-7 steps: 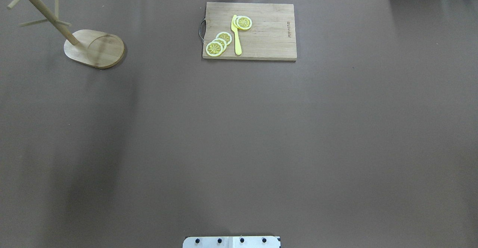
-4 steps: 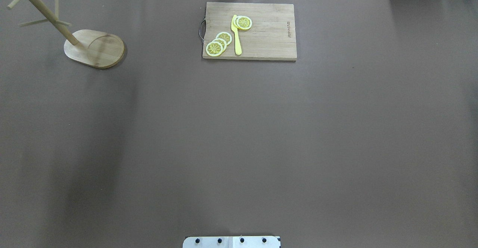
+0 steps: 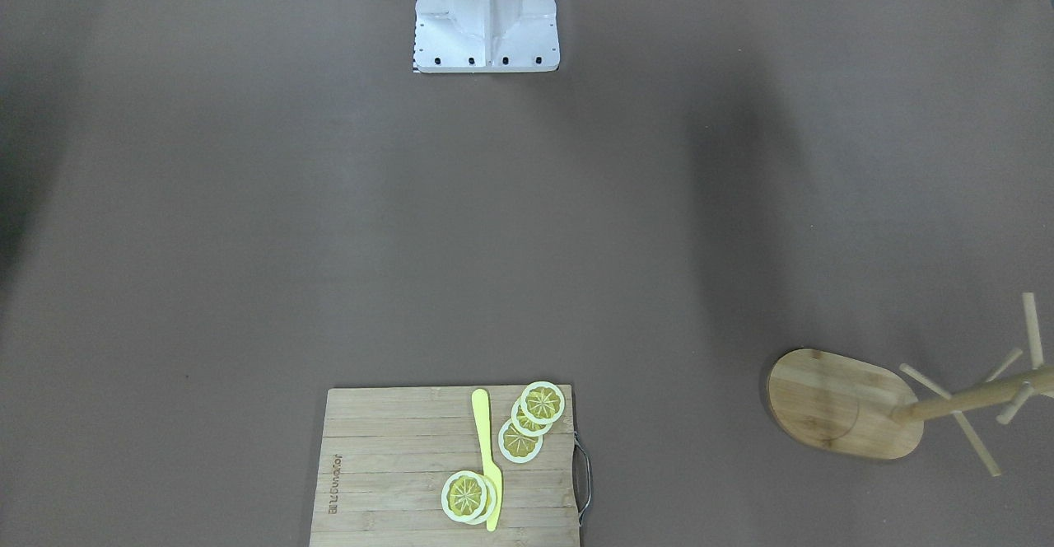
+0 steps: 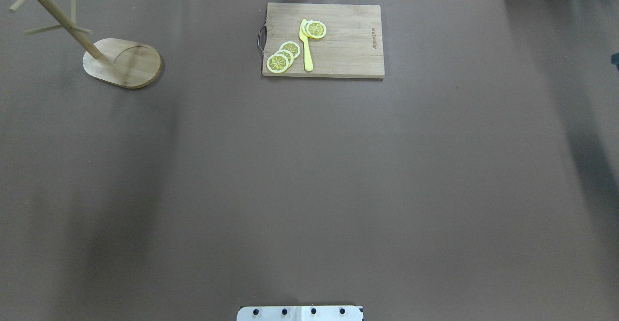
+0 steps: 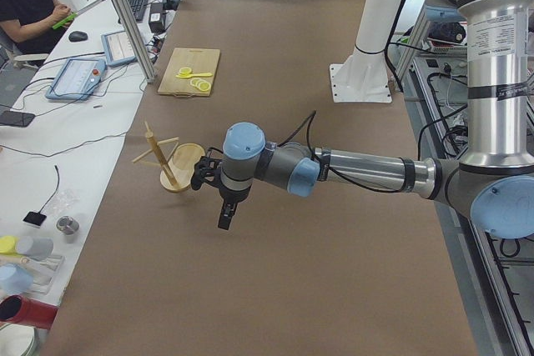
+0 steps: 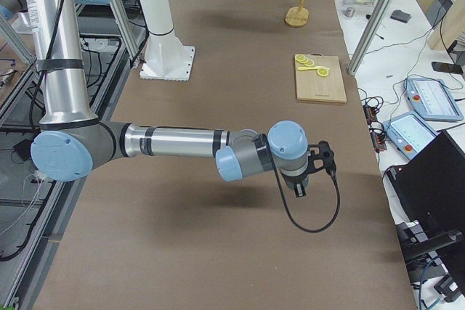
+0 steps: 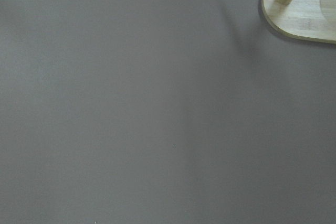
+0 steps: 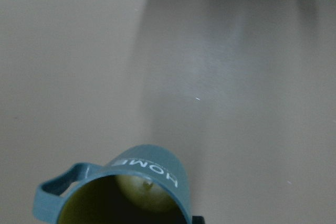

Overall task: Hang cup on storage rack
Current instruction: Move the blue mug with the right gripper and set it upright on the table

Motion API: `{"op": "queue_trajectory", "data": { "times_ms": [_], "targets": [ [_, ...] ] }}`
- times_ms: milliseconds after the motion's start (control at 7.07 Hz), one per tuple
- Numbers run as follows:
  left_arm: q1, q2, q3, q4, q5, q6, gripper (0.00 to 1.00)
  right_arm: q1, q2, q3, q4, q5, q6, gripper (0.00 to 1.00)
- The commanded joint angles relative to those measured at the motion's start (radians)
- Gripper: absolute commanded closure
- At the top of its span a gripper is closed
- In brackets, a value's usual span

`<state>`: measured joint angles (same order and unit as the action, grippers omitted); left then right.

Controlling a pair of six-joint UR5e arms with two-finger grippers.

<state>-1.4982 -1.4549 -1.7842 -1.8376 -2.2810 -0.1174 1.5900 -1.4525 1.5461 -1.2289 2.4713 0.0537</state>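
Note:
The cup [image 8: 123, 190], dark blue-grey with a mustard-yellow inside and white "HOME" lettering, fills the bottom of the right wrist view. It hangs tilted above the bare table, its handle to the left. My right gripper [image 6: 301, 184] holds it near the table's right end; the fingers are out of that view. The storage rack [image 4: 121, 63], a light wooden mug tree on an oval base, stands at the far left; it also shows in the front view [image 3: 832, 403] and the left wrist view [image 7: 307, 19]. My left gripper [image 5: 224, 216] hovers beside the rack; I cannot tell its jaws.
A wooden cutting board [image 4: 338, 45] with lemon slices and a yellow knife [image 4: 306, 45] lies at the far middle. The robot's base plate [image 4: 300, 313] sits at the near edge. A brown mat covers the table.
A dark shadow has spread over the right side of the overhead view and a dark tip has come in at its right edge. The rack and board have not moved.

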Motion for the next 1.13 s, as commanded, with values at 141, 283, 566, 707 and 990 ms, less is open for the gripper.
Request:
{"op": "queue_trajectory", "data": {
  "times_ms": [141,283,566,707,990],
  "targets": [
    [0.001,-0.001,-0.003,-0.012,0.000,-0.002,0.02,-0.383,0.273,0.135,-0.018,-0.044,0.267,1.00],
    [0.003,-0.002,0.002,-0.015,0.000,-0.002,0.02,-0.535,0.315,0.169,-0.015,-0.154,0.355,1.00],
    [0.003,-0.007,0.031,-0.037,0.000,-0.001,0.02,-0.782,0.407,0.166,-0.018,-0.367,0.443,1.00],
    [0.003,-0.007,0.040,-0.046,0.000,-0.001,0.02,-0.836,0.452,0.155,-0.021,-0.405,0.483,1.00],
    [0.004,-0.004,0.043,-0.048,0.000,-0.001,0.02,-0.942,0.524,0.129,-0.050,-0.529,0.563,1.00]
  ]
}}
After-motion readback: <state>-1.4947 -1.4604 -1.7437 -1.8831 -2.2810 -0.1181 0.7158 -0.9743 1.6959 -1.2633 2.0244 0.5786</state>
